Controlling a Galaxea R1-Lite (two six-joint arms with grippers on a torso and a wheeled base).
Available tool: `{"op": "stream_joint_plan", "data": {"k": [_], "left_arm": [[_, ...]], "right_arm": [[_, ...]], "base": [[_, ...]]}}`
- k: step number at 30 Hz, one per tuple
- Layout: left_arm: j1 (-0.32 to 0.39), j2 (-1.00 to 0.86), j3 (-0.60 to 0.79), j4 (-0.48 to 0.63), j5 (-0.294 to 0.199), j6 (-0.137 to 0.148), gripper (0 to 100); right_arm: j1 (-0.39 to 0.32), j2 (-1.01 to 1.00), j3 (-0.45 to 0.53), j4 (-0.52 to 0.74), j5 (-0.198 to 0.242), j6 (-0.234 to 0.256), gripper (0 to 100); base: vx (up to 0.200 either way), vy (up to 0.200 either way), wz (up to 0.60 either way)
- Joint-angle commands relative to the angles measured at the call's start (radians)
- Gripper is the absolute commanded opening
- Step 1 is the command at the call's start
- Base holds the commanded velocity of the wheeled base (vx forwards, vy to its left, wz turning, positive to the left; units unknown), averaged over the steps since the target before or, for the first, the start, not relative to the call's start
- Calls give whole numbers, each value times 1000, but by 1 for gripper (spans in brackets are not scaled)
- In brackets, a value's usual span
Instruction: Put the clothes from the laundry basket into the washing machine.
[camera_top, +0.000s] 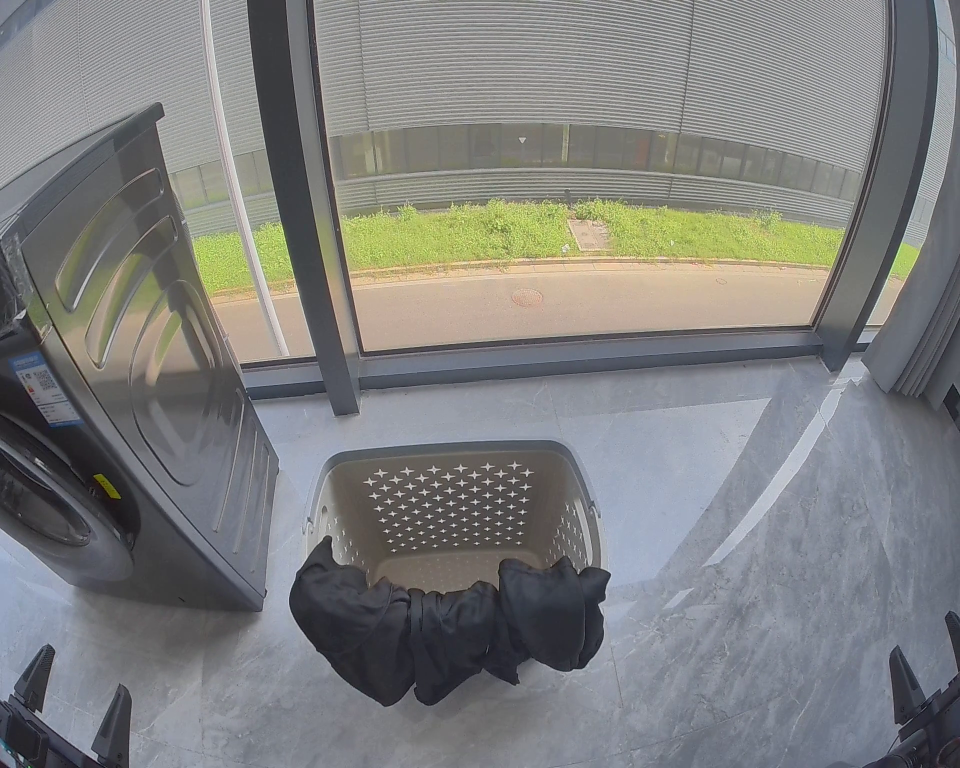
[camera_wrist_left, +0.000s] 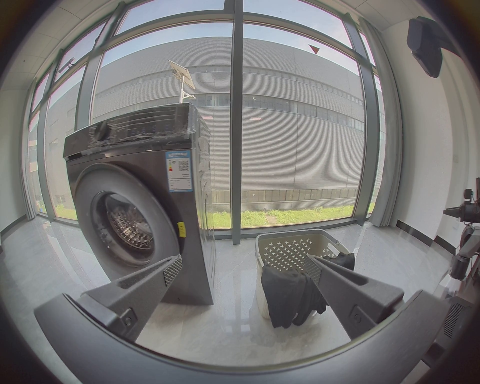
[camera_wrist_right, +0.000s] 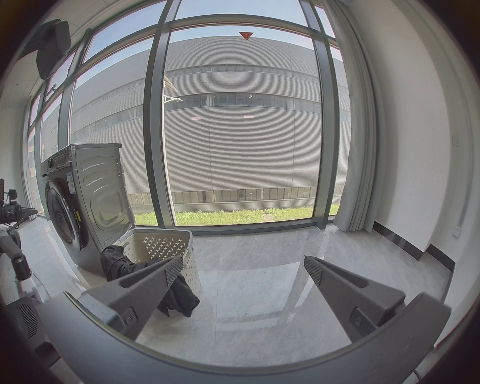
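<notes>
on grey stone floor by tall windows, black clothes draped over the near rim of the laundry basket beside the washing machine, left claw and right claw spread and empty; risk of a snagged pull tipping the basket or dropping cloth.

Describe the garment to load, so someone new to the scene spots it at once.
Start at the dark grey washing machine by the window. Beside it on the floor sits a pale perforated laundry basket. The black garment hangs bunched over its near rim, the only soft, dark thing there.
</notes>
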Motion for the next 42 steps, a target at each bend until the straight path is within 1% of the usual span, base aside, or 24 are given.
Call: {"op": "stream_joint_plan", "data": {"k": [1, 2, 10, 14, 42], "left_arm": [[0, -17, 16, 0, 0, -2, 100], [-1, -17, 16, 0, 0, -1, 100], [-1, -17, 16, 0, 0, -1, 100], [-1, -17, 16, 0, -1, -7, 100], [-1, -17, 16, 0, -1, -10, 100]], "right_arm": [[0, -12, 18, 0, 0, 0, 100], [0, -12, 18, 0, -1, 0, 100], [0, -12, 18, 0, -1, 0, 100], [0, -12, 18, 0, -1, 0, 100], [0, -12, 18, 0, -1, 0, 100]], "base": [[-200, 0, 0], [-200, 0, 0], [0, 0, 0], [0, 0, 0], [0, 200, 0]]}}
